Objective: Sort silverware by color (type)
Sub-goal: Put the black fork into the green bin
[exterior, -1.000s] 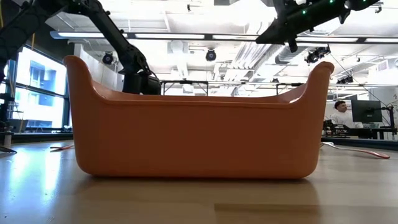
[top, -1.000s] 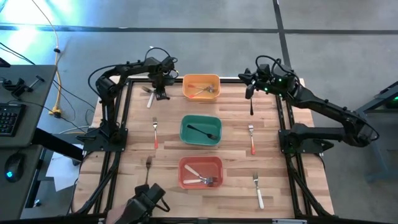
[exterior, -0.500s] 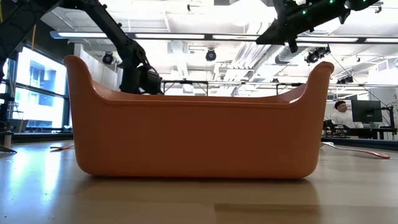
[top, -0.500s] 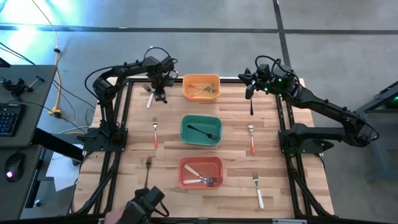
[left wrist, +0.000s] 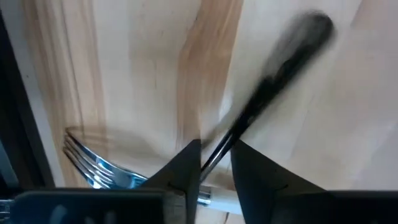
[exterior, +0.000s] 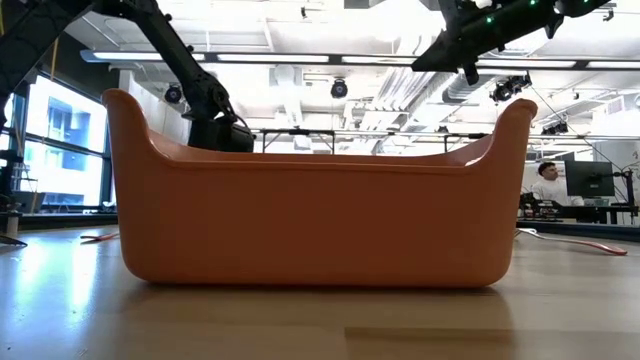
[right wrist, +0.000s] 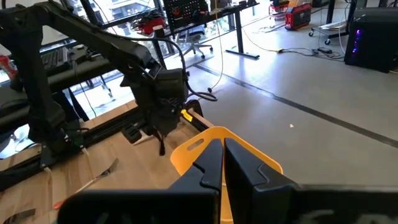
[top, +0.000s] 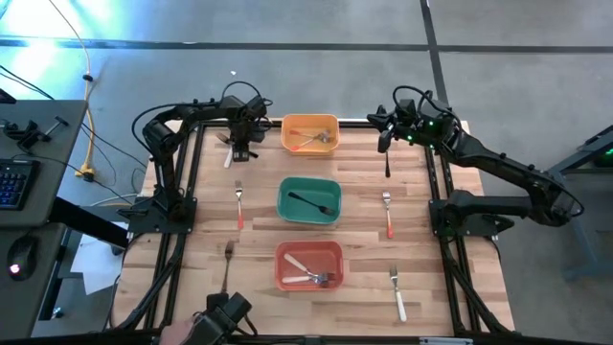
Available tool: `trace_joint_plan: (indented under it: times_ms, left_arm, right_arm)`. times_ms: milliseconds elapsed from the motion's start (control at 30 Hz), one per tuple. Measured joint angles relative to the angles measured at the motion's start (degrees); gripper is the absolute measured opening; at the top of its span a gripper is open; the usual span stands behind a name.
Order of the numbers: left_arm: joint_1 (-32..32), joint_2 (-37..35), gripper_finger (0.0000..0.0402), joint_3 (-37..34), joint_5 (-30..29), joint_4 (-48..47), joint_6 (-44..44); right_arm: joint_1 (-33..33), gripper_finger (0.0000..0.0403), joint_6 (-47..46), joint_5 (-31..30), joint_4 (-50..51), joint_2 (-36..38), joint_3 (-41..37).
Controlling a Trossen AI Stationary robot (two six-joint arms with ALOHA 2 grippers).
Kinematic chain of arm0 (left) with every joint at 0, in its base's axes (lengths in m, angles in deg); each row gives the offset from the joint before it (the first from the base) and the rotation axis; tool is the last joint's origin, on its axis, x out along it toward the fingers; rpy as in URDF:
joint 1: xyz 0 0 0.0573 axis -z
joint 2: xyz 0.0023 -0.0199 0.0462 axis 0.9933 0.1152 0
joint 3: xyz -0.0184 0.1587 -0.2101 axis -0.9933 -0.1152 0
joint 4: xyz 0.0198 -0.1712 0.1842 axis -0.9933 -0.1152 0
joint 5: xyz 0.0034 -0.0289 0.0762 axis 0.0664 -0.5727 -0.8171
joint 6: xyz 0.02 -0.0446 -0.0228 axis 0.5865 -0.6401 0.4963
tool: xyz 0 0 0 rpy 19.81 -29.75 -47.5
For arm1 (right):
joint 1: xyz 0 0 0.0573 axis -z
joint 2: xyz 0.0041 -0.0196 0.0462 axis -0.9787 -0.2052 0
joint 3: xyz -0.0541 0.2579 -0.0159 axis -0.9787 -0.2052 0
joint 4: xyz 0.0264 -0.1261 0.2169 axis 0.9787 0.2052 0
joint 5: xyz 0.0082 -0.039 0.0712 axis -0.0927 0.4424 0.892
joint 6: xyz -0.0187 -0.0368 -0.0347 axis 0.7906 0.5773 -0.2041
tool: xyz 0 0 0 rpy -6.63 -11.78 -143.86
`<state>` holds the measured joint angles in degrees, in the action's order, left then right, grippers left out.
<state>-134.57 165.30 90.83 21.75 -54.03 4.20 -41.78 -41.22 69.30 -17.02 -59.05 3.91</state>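
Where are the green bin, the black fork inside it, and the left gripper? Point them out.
green bin [top: 283, 203]: high view, on its left wall.
black fork [top: 311, 202]: high view, on the middle of its handle.
left gripper [left wrist: 216, 163]: left wrist view, midway between its fingertips.

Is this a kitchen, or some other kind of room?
Probably a robot lab or workshop, not a kitchen. Two dark robot arms are bolted to a wooden table, a desk with a black keyboard stands beside it, and a person sits at a computer monitor under bare ceiling pipes.
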Motion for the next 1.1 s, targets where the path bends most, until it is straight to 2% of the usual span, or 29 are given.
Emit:
trace_joint_plan:
  times_ms: [200, 433, 600, 667, 800, 900, 1000, 1100]
  left_arm:
    - [0.0, 0.0, 0.001, 0.1, -0.1, 0.1, 0.1]
    - [0.2, -2.3, 0.0005, 2.2, -0.6, 0.1, -4.0]
    - [-0.2, -7.7, 0.0004, 2.3, 8.0, -0.3, -15.2]
    - [0.5, -10.7, 0.0003, 2.3, 9.7, -0.2, -19.3]
    - [4.2, -16.7, 0.0003, 2.3, 10.1, -0.2, -24.6]
    - [7.6, -21.2, 0.0003, 2.3, 12.8, -0.2, -28.7]
    - [11.6, -24.4, 0.0002, 2.3, 15.7, 0.3, -33.7]
    - [16.6, -26.3, 0.0002, 2.3, 16.0, 0.7, -40.0]
  right_arm:
    - [0.0, 0.0, 0.0, 0.0, 0.0, 0.0, 0.0]
    - [0.0, 0.0, 0.2, 0.0, 0.1, 0.0, 0.0]
    - [0.0, 0.0, 0.2, 0.0, 1.2, 0.0, 0.0]
    - [0.0, 0.0, 0.2, 0.0, 1.9, 0.0, 0.0]
    - [0.0, 0.0, 0.5, 0.0, 2.9, 0.0, 0.0]
    - [0.0, 0.0, 1.7, 0.0, 3.6, 0.0, 0.0]
    - [0.0, 0.0, 2.6, 0.0, 3.6, 0.0, 0.0]
    - [0.0, 0.0, 3.7, 0.0, 3.6, 0.0, 0.0]
